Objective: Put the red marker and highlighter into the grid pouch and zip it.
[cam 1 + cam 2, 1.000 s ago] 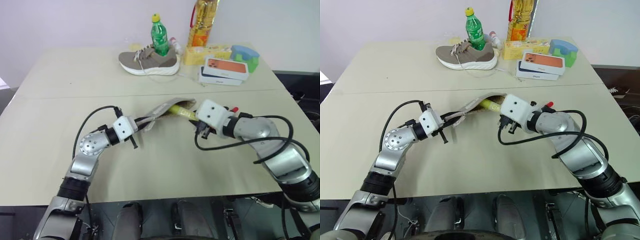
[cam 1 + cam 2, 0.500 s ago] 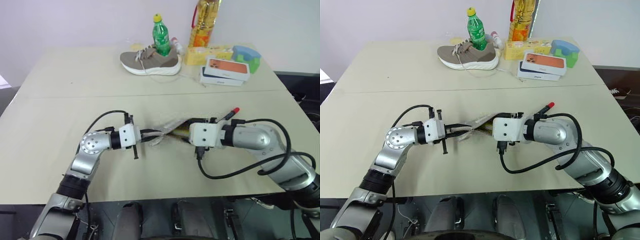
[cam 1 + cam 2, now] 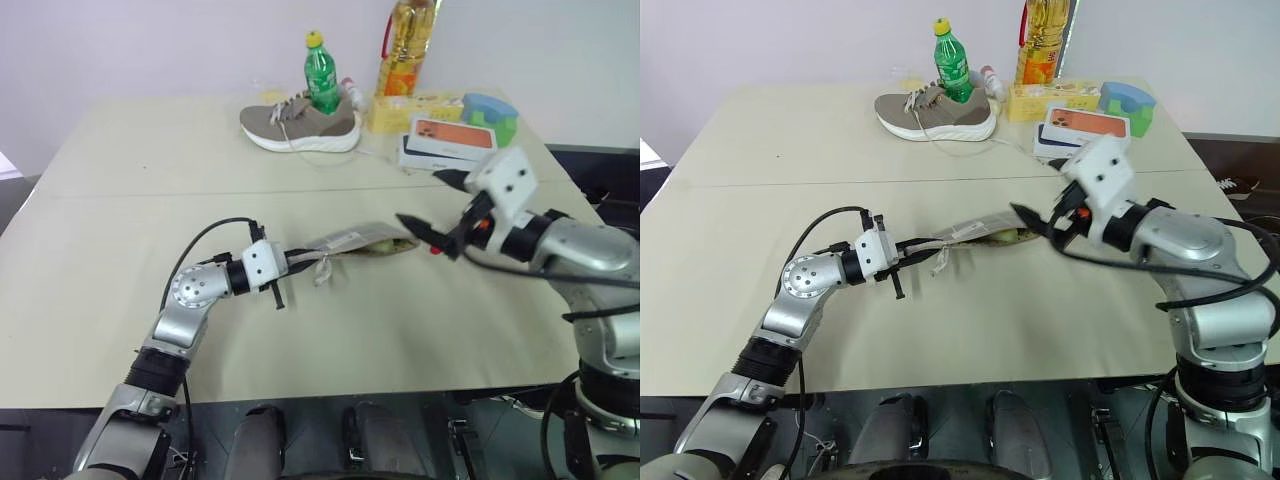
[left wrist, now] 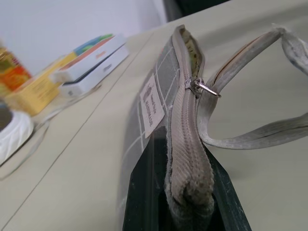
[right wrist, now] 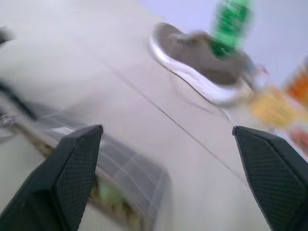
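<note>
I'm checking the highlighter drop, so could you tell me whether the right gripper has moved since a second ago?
Yes. The right gripper has lifted off the pouch mouth and swung right, toward the phone boxes, open and empty.

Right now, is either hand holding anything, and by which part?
The left hand pinches the grid pouch by its zipper-edge end. The right hand is open, holding nothing.

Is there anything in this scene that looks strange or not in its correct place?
Yes. A green bottle stands inside a beige sneaker at the table's far side, an odd place for a bottle. Also, the grid pouch, pinched at one end by the left gripper, lies partly unzipped, with something yellow showing at its opening.
</note>
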You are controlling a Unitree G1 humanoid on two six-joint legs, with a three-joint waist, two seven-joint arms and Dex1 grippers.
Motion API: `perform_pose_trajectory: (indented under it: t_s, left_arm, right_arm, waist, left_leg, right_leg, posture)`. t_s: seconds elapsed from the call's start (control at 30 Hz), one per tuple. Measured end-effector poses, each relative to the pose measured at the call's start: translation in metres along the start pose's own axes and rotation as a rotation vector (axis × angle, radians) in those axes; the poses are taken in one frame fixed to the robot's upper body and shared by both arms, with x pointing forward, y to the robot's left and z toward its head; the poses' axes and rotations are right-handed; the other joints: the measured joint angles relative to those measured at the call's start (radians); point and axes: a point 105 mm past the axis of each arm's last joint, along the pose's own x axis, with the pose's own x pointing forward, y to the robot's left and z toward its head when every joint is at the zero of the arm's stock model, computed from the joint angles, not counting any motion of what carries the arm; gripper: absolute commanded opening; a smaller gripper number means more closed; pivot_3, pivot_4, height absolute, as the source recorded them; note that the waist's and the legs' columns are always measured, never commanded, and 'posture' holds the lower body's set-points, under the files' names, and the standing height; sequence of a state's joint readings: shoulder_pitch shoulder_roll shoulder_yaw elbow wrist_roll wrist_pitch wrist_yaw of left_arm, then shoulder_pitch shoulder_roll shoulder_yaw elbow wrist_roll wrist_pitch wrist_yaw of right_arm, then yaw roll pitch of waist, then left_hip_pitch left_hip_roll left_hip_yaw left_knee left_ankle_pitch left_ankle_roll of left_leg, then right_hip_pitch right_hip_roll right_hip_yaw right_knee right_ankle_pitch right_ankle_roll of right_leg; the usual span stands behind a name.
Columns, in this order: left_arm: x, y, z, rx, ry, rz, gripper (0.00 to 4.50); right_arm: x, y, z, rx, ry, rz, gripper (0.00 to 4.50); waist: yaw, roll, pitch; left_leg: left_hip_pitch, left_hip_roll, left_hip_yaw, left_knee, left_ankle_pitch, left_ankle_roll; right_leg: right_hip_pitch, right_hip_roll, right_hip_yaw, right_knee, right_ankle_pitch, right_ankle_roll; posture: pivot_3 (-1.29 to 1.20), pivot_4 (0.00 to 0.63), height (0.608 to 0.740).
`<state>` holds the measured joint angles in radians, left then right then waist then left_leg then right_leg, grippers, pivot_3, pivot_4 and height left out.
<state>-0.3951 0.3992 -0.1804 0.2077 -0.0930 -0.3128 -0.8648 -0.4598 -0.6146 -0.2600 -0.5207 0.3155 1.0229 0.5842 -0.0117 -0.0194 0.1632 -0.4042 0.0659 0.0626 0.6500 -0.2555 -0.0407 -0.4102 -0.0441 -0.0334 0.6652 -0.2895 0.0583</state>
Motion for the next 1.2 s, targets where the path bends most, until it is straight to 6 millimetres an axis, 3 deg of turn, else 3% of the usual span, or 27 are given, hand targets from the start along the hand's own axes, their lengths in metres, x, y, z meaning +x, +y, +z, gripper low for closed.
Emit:
perform_pose_trajectory:
  t_s: [0.07,0.13,0.33,0.6,0.7,0.9,0.93,1.03,1.1,1.2]
  left_arm:
    - [0.002,0.004,-0.005,-0.007,0.016,0.047,0.00]
    - [0.002,0.006,-0.007,-0.008,0.024,0.073,0.00]
    - [0.005,0.007,-0.009,-0.019,0.026,0.108,0.00]
    - [0.006,0.008,-0.009,-0.025,0.024,0.121,0.00]
    - [0.006,0.008,-0.009,-0.031,0.027,0.126,0.00]
    - [0.006,0.009,-0.010,-0.039,0.031,0.138,0.00]
    - [0.007,0.009,-0.010,-0.039,0.031,0.138,0.00]
    - [0.007,0.009,-0.009,-0.039,0.027,0.138,0.00]
    - [0.008,0.010,-0.007,-0.043,0.020,0.139,0.00]
    - [0.007,0.013,-0.006,-0.052,0.018,0.149,0.00]
  right_arm:
    - [0.005,-0.036,-0.029,0.227,0.109,-0.246,4.47]
    - [0.002,-0.049,-0.060,0.311,0.234,-0.376,4.47]
    - [0.018,-0.038,-0.109,0.415,0.407,-0.522,4.47]
    - [0.039,-0.038,-0.122,0.610,0.447,-0.634,4.47]
    - [0.040,-0.038,-0.124,0.649,0.454,-0.660,3.59]
    - [0.039,-0.037,-0.125,0.647,0.463,-0.682,0.46]
    - [0.038,-0.037,-0.125,0.641,0.461,-0.680,0.27]
    - [0.036,-0.037,-0.125,0.575,0.444,-0.641,0.27]
    - [0.031,-0.046,-0.111,0.311,0.409,-0.585,0.27]
    - [0.023,-0.056,-0.069,-0.157,0.295,-0.473,0.27]
  waist:
    - [-0.001,0.000,0.000]
    - [0.001,0.001,-0.001]
    - [-0.004,0.002,-0.001]
    - [-0.001,0.002,-0.001]
    - [-0.001,0.002,-0.001]
    - [-0.006,0.002,-0.001]
    - [-0.006,0.002,-0.001]
    - [-0.004,0.002,-0.001]
    - [0.000,0.003,0.000]
    - [-0.001,0.005,0.001]
  left_leg:
    - [0.000,0.000,0.001,0.000,0.000,0.000]
    - [-0.001,0.000,0.001,-0.001,0.000,0.000]
    - [-0.004,0.001,0.002,-0.002,0.000,0.000]
    - [-0.004,0.000,0.003,-0.002,0.000,0.000]
    - [-0.004,0.001,0.003,-0.002,0.000,0.000]
    - [-0.004,0.001,0.003,-0.002,0.000,0.000]
    - [-0.004,0.001,0.003,-0.002,0.000,0.000]
    - [-0.004,0.001,0.003,-0.002,0.000,0.000]
    - [-0.006,0.000,0.004,-0.002,0.000,0.000]
    - [-0.006,-0.002,0.004,-0.003,0.000,0.001]
  right_leg:
    - [0.000,0.000,0.000,0.000,0.000,0.000]
    - [-0.001,0.000,0.000,0.001,0.000,0.000]
    - [-0.006,0.001,0.001,0.001,0.000,0.000]
    - [-0.006,0.000,0.001,0.001,0.000,0.000]
    - [-0.006,0.000,0.001,0.001,0.000,0.000]
    - [-0.006,0.001,0.002,0.001,0.000,0.000]
    - [-0.006,0.001,0.002,0.001,0.000,0.000]
    - [-0.006,0.000,0.002,0.001,0.000,0.000]
    - [-0.007,0.000,0.002,0.000,0.000,0.000]
    - [-0.009,-0.001,0.003,0.000,0.000,0.002]
  posture:
    - [0.00,0.150,0.740]
    - [0.00,0.150,0.740]
    - [0.00,0.150,0.740]
    - [0.00,0.150,0.740]
    - [0.00,0.150,0.740]
    - [0.00,0.150,0.740]
    - [0.00,0.150,0.740]
    - [0.00,0.150,0.740]
    - [0.00,0.150,0.740]
    - [0.00,0.150,0.740]
